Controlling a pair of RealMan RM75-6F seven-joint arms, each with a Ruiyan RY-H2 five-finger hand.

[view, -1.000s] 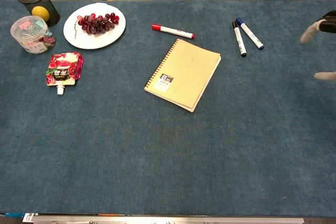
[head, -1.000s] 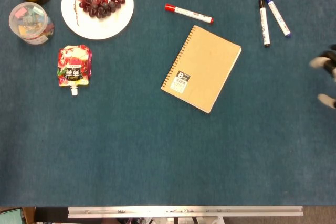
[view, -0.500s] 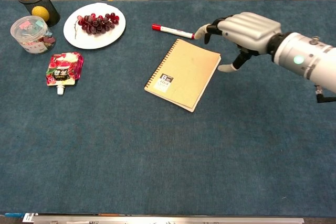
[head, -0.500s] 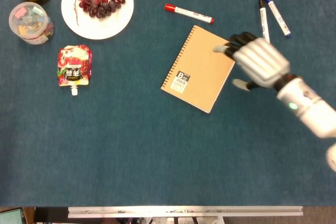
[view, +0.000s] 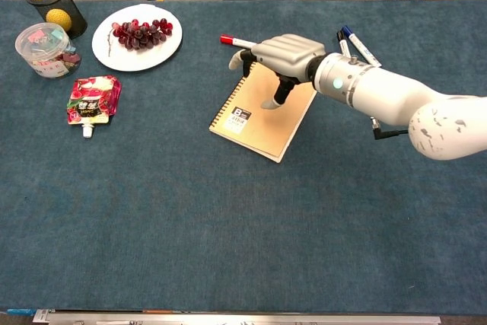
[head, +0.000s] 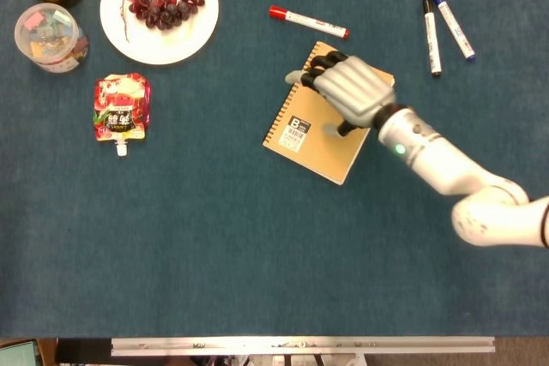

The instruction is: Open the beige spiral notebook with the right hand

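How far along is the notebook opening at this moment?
Done: the right hand has reached a spot over the beige spiral notebook, fingers spread above its cover near the spiral edge. In hand: nothing gripped that I can see. Left: the cover lies flat and closed, so lifting it remains.

The right hand (head: 346, 92) comes in from the right edge, where a second ago only its fingertips show, and now sits palm-down over the upper part of the beige spiral notebook (head: 319, 130). Half a second ago it is beside the cover's right edge; now its fingers (view: 245, 58) reach past the spiral binding, thumb (view: 273, 102) above the cover.
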